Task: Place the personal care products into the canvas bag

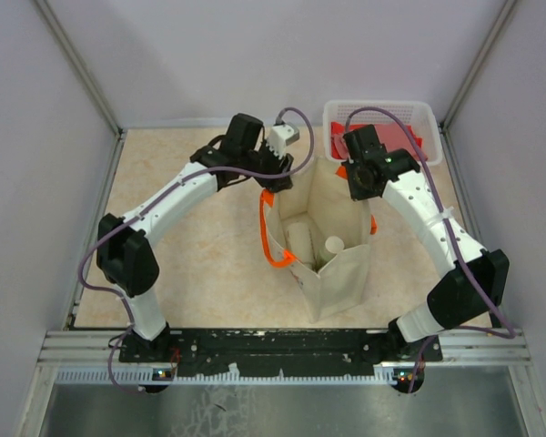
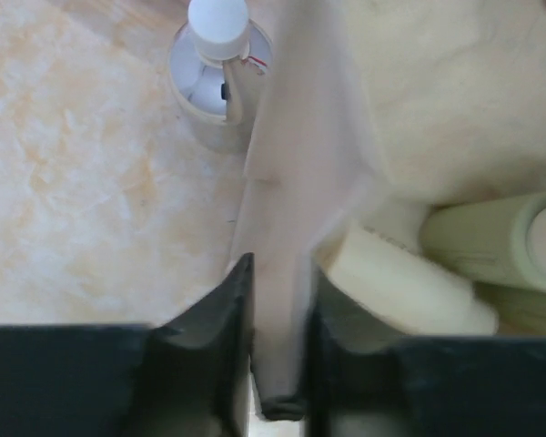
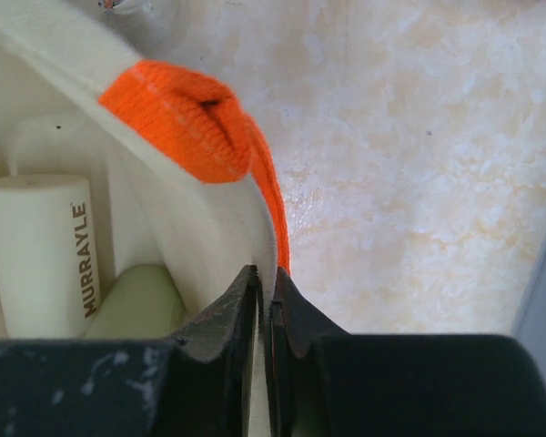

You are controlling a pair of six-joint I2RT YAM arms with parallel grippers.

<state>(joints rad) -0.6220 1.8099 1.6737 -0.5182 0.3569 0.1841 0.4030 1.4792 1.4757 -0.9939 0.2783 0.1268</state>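
The canvas bag stands open at mid-table with orange handles. My left gripper is shut on its left wall, my right gripper on its right rim by an orange handle. Inside lie a cream bottle and another with a round cap. The left wrist view shows a cream bottle and a sage-green bottle inside. A small clear bottle with a white cap stands on the table outside the bag. The right wrist view shows a cream bottle and a green one inside.
A white lattice basket with a red cloth stands at the back right, just behind the bag and my right arm. Grey walls close in the table on three sides. Bare beige tabletop lies left of the bag.
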